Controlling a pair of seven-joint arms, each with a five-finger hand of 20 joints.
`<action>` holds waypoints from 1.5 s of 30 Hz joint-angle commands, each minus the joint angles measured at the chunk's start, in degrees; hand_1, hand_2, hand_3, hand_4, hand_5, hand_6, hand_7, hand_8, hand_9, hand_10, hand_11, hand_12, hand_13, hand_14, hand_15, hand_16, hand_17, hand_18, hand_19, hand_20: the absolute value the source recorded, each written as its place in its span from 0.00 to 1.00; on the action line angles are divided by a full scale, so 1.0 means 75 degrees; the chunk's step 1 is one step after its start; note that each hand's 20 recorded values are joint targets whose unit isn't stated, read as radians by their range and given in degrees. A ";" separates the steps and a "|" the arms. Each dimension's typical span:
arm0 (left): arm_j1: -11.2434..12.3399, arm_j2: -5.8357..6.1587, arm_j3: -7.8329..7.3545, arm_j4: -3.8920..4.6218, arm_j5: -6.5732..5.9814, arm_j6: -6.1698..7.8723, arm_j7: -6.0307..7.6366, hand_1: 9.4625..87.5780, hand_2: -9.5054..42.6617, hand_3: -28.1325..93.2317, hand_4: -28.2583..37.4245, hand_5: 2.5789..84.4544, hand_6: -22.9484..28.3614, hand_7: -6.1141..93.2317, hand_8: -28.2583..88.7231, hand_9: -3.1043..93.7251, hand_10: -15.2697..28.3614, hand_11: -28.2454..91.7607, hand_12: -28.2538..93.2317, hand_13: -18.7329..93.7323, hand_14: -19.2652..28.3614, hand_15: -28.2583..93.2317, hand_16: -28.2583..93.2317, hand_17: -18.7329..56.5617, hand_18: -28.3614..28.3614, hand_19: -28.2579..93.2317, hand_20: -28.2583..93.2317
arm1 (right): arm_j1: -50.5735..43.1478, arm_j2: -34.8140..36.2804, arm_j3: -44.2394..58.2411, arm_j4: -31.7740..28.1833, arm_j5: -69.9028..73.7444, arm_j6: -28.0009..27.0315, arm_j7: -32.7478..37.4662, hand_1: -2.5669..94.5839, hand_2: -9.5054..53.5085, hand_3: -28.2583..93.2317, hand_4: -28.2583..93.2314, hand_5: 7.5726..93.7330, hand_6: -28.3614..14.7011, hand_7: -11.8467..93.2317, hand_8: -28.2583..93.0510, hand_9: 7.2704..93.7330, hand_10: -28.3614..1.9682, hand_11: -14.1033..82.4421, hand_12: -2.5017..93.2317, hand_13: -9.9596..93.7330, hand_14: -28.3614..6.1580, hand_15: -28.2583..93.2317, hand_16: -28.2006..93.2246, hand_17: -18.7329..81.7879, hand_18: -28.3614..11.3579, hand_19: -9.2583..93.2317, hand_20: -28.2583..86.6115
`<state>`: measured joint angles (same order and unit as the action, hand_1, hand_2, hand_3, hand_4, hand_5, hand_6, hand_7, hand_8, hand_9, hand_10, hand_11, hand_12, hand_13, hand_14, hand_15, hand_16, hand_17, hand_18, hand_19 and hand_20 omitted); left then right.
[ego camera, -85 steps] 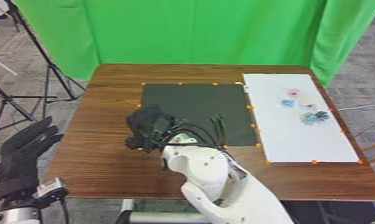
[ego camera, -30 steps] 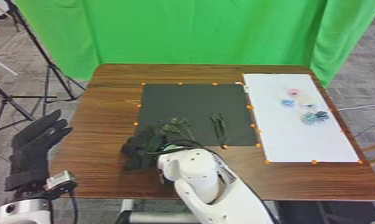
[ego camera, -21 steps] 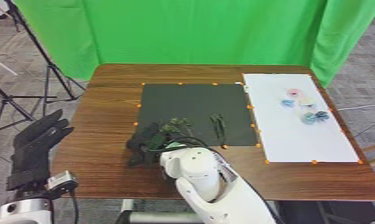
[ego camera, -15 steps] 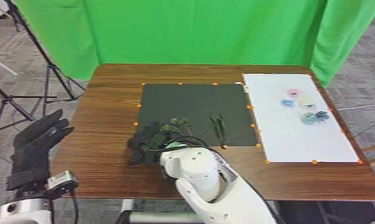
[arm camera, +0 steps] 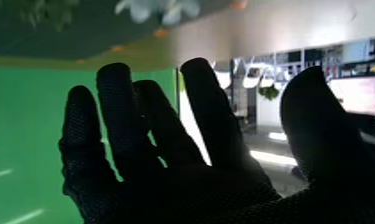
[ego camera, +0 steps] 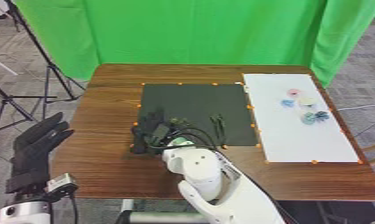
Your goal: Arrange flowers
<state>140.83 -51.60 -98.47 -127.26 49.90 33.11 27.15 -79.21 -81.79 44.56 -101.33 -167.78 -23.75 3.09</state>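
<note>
Leafy sprig (ego camera: 177,121): on the dark mat (ego camera: 192,100), just below and left of frame centre. Slim green stems (ego camera: 219,127) lie to its right, apart from it, running down toward the mat's near edge

Right hand (ego camera: 149,134) just left of the sprig, over the mat's lower left corner. Wrist view has its fingers straight and spread, thumb well out to the side, nothing gripped; a pale-leaved piece (arm camera: 161,9) lies beyond the fingertips. Whether the glove touches the sprig, cannot tell

White sheet (ego camera: 294,145) on the right of the frame holds the loose blooms: a pink bloom (ego camera: 294,92) and a cream bloom (ego camera: 307,101) highest, a blue bloom (ego camera: 287,103) beside them, a teal bloom (ego camera: 308,118) and a darker bloom (ego camera: 322,115) close together below

Left hand (ego camera: 37,145) at the frame's lower left, off the edge of the brown surface (ego camera: 99,175), fingers extended, empty, seemingly waiting

Judgement: greenery step in hand, either placing or straightening; an early stage, blooms and stems lying apart. Next move: clear the sprig without dragging it, then cross rightward for a bloom. Light pieces like these would probably snag on the glove or skid if brushed
</note>
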 commanded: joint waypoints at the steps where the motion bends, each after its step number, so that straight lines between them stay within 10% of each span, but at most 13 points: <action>1: 0.0595 0.0029 -0.0216 -0.0247 -0.0127 0.0288 0.0198 0.20 0.31 0.93 0.15 0.47 0.65 0.22 0.15 0.39 0.81 0.55 0.29 0.40 0.98 0.78 0.09 0.12 0.89 0.72 0.26 | 0.1491 0.1542 -0.0684 -0.0745 0.2280 0.1181 0.1575 0.13 0.39 0.91 0.06 0.45 0.50 0.24 0.14 0.38 0.20 0.27 0.17 0.38 0.03 0.83 0.31 0.24 0.00 0.77 0.47; 21: 0.0739 0.0164 -0.0115 -0.0341 -0.0061 0.0322 0.0404 0.20 0.31 0.93 0.14 0.47 0.65 0.22 0.15 0.39 0.81 0.55 0.29 0.40 0.98 0.78 0.09 0.12 0.89 0.72 0.26 | 0.1885 0.5324 0.0599 -0.0688 0.4582 0.2535 0.3859 0.22 0.29 0.92 0.05 0.47 0.45 0.26 0.14 0.48 0.21 0.40 0.19 0.48 0.19 0.84 0.31 0.31 0.04 0.81 0.44; 45: 0.0687 0.0612 0.0125 -0.0305 -0.0472 0.0556 0.0776 0.20 0.30 0.93 0.14 0.47 0.65 0.23 0.15 0.39 0.81 0.55 0.29 0.39 0.98 0.78 0.09 0.12 0.88 0.72 0.26 | -0.0146 0.5893 0.2715 -0.0193 0.5081 0.1348 0.4868 0.25 0.23 0.93 0.05 0.47 0.44 0.26 0.14 0.46 0.21 0.37 0.18 0.52 0.24 0.84 0.32 0.34 0.04 0.85 0.42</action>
<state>145.39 -47.85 -97.76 -129.44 47.39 36.42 32.11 -76.63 -37.55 63.21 -103.69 -129.78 -10.66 37.96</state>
